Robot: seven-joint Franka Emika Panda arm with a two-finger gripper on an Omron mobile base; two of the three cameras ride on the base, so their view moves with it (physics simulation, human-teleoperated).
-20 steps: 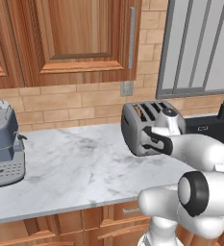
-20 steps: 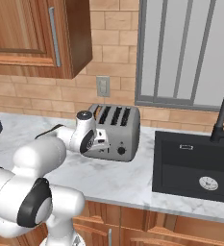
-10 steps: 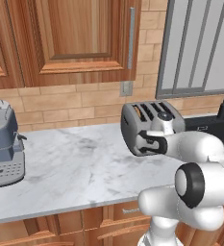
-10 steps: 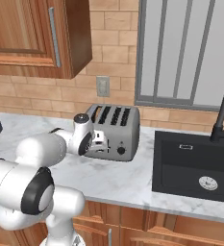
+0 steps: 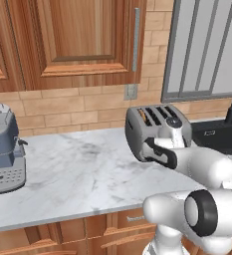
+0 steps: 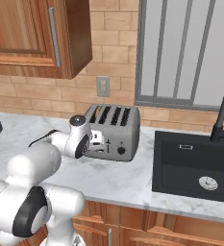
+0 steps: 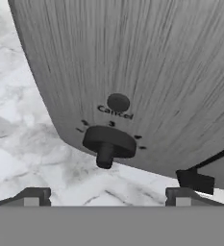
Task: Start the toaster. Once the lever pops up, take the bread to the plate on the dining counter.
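The grey toaster stands on the marble worktop against the brick wall, also the toaster. A brown edge of the bread shows in its left slot. My gripper points at the toaster's control face, close to it. In the hand view the round black knob sits between my fingertips, which stand wide apart with nothing between them; the gripper is open. The dark lever is at the lower right, beside my right fingertip. The plate and the dining counter are out of view.
A blue-grey coffee machine stands at the left end of the worktop. A black sink with a dark faucet lies right of the toaster. Wooden wall cabinets hang above.
My hand has sunk a little lower along the toaster's face and the forearm has swung. The toaster and the bread have not moved.
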